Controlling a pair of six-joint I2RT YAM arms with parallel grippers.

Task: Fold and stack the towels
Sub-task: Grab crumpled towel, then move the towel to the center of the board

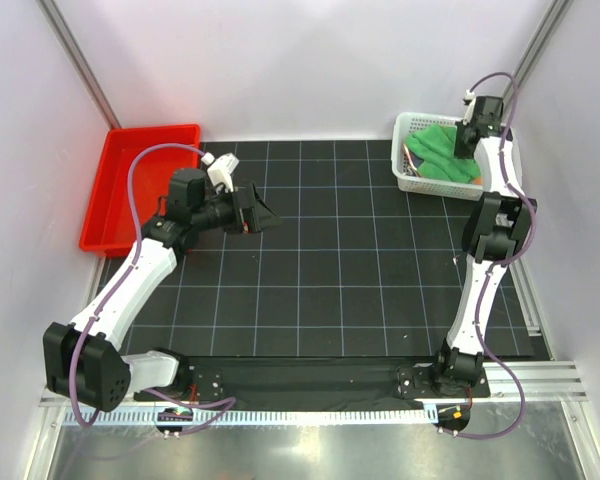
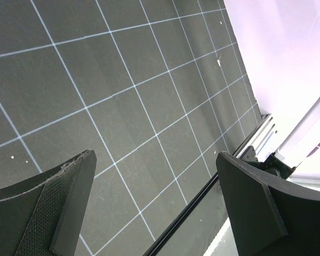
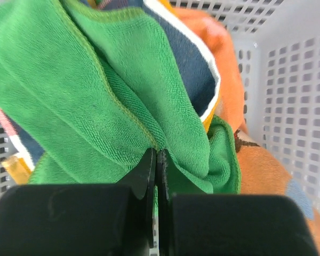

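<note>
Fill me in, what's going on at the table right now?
The right gripper is down in the white mesh basket at the far right corner, shut on a fold of the green towel. An orange towel lies in the basket with it. The left gripper hangs open and empty over the black grid mat, near the red tray. No towel is out on the mat yet, so folding has not begun.

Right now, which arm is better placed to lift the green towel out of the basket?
The right. The right gripper sits in the basket, shut on a fold of the green towel. The left gripper hangs open over bare mat, far from the basket.
</note>
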